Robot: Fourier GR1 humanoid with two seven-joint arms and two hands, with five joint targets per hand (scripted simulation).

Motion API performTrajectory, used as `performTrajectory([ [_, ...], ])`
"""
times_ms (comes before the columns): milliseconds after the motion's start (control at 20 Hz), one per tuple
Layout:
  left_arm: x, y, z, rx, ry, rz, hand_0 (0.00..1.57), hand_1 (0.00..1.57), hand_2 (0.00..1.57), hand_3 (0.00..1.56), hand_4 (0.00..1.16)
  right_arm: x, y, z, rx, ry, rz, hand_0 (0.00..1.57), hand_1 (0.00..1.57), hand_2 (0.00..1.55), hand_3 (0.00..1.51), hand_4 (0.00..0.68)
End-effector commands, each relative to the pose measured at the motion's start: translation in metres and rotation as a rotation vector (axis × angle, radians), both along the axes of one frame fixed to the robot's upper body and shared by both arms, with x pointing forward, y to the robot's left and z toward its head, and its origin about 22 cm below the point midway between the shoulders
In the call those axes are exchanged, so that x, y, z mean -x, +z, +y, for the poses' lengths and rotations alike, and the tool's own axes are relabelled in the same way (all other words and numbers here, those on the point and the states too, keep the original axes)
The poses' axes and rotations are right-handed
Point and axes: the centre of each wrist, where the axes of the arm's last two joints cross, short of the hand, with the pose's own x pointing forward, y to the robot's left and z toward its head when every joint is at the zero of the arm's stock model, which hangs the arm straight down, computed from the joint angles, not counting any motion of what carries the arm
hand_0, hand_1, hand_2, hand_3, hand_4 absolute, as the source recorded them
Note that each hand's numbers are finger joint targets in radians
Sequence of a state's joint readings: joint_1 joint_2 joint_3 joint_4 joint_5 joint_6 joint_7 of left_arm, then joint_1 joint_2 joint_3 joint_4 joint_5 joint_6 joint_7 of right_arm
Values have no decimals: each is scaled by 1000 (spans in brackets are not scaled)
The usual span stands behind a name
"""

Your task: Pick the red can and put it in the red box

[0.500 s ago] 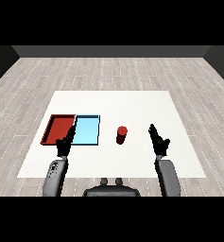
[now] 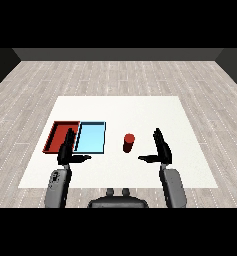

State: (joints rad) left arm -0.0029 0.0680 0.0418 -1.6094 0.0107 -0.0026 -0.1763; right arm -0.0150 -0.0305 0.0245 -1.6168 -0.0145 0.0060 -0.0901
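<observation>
Both hands were open-fingered and held nothing, the right hand near the upright red can beside the light blue tray, so grasping seemingly came next, before the red tray.

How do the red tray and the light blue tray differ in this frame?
The red tray is red and lies at the outer left; the light blue tray is pale blue and lies nearer the red can. The left hand overlaps the red tray's right edge, while the blue tray shows nearly unobstructed. Both are shallow, rectangular, side by side, with nothing inside.
</observation>
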Motion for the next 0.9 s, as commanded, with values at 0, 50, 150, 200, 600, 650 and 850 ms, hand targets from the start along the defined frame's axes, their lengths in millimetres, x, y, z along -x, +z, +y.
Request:
performTrajectory([
  [0, 3, 1, 1, 14, 1, -170, 0, 0, 0, 0, 0, -1, -12, -9, -69, 32, -119, 0, 0, 0, 0, 0],
  [50, 18, -5, -2, 18, 9, -179, 0, 0, 0, 0, 0, -10, -5, 22, -73, 54, -107, 0, 0, 0, 0, 0],
  [150, 12, -3, 3, 41, 11, -172, 0, 0, 0, 0, 0, -2, -6, 8, -60, 55, -123, 0, 0, 0, 0, 0],
  [200, 17, -14, 12, 39, -4, -164, 0, 0, 0, 0, 0, 19, 4, 17, -50, 68, -126, 0, 0, 0, 0, 0],
  [600, 20, -12, 7, 28, -1, -199, 0, 0, 0, 0, 0, 7, -14, -6, -42, 44, -118, 0, 0, 0, 0, 0],
  [650, 9, -4, -23, 43, 4, -188, 0, 0, 0, 0, 0, 13, -16, -8, -68, 41, -139, 0, 0, 0, 0, 0],
  [850, 10, -4, 2, 42, -12, -170, 0, 0, 0, 0, 0, 6, -20, -10, -54, 18, -113, 0, 0, 0, 0, 0],
])
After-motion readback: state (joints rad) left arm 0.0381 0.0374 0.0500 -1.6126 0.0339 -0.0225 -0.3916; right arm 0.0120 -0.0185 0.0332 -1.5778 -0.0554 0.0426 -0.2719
